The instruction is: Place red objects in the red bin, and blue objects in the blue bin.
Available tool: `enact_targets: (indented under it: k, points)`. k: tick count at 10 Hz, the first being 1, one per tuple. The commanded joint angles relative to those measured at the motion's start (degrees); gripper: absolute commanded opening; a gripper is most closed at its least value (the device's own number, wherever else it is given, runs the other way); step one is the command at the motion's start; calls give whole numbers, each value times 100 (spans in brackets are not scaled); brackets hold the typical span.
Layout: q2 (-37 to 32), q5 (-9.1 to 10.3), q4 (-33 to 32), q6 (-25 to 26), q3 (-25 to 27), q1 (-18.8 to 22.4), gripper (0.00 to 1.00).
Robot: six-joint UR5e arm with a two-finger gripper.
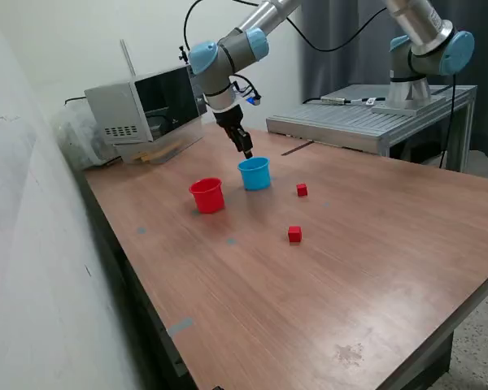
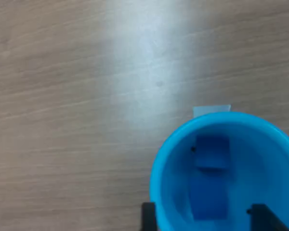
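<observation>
The light blue cup (image 1: 254, 173) stands upright near the table's back, and the red cup (image 1: 207, 195) stands just to the exterior view's left of it. My gripper (image 1: 246, 150) hangs right above the blue cup's rim. In the wrist view the blue cup (image 2: 173, 144) is seen from above with two dark blue cubes inside, one (image 2: 211, 151) and another (image 2: 208, 199). My gripper (image 2: 207, 219) is open, its fingertips (image 2: 148, 216) wide apart on either side of the cup, touching neither cube. Two red cubes (image 1: 302, 189) (image 1: 294, 234) lie on the table to the exterior view's right of the cups.
A grey box-shaped device (image 1: 146, 110) stands at the table's back left. A raised metal platform (image 1: 366, 122) with a second arm's base (image 1: 423, 57) is at the back right. The wooden table (image 1: 374, 276) has edges at the front and left.
</observation>
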Motion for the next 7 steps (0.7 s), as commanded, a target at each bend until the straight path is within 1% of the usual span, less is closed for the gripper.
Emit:
enact_targets:
  k: [1,2,3,4,5,6,7]
  points:
    - [-68,13,-10,38,3,20,100]
    - [-139,21,7,82,12,29,100]
    - [-348,108,16,91,239,107,100]
    - [-568,396,8,82,493,326,100]
    - [-944,739,8,178,844,597,100]
    - [-1131,907,-19,771,1074,809,100]
    - [-1159,1040,-19,1246,1145,898,100]
